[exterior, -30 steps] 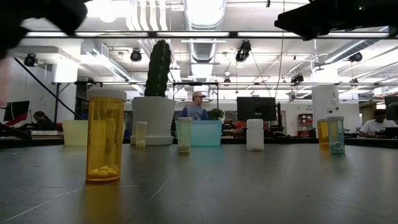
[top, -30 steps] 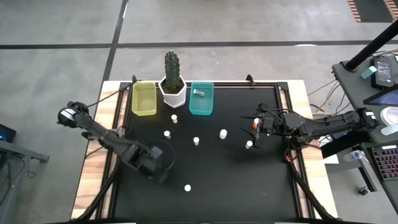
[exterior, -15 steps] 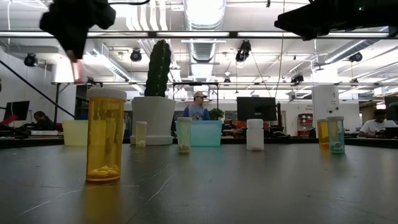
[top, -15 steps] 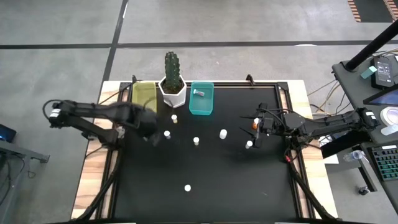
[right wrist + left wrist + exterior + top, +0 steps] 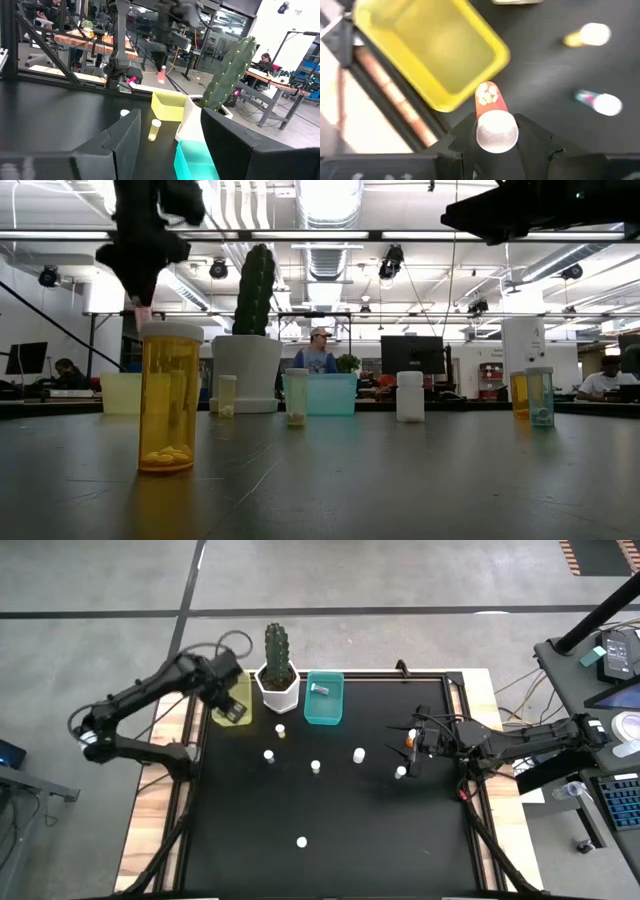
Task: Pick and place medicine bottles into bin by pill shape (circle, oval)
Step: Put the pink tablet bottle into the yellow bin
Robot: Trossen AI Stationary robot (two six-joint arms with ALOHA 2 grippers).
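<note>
My left gripper (image 5: 232, 710) hangs over the near end of the yellow bin (image 5: 231, 688), shut on an orange bottle with a white cap (image 5: 490, 107). It also shows high in the low view (image 5: 141, 298). My right gripper (image 5: 408, 747) is open and empty at the table's right, beside a white-capped bottle (image 5: 400, 772). Several more small bottles stand upright on the black mat, among them one (image 5: 268, 755), another (image 5: 315, 767) and a third (image 5: 358, 754). One bottle (image 5: 320, 689) lies in the teal bin (image 5: 323, 710). My left gripper pinches the orange bottle between its two fingers (image 5: 461, 142), on the sides just below the white cap (image 5: 495, 131). The fingers come from above, pointing down, and lie along the bottle. The bottle is lifted clear, its base (image 5: 486, 93) down, over the yellow bin's near rim.
A white hexagonal pot with a cactus (image 5: 277, 675) stands between the two bins at the far edge. A lone bottle (image 5: 301, 841) stands near the front, large in the low view (image 5: 168, 395). People sit at desks in the room behind.
My left gripper has gone up and toward the table's far edge, from the mat's near left to above the yellow bin, carrying the orange bottle clear of the table. My right arm has kept still.
</note>
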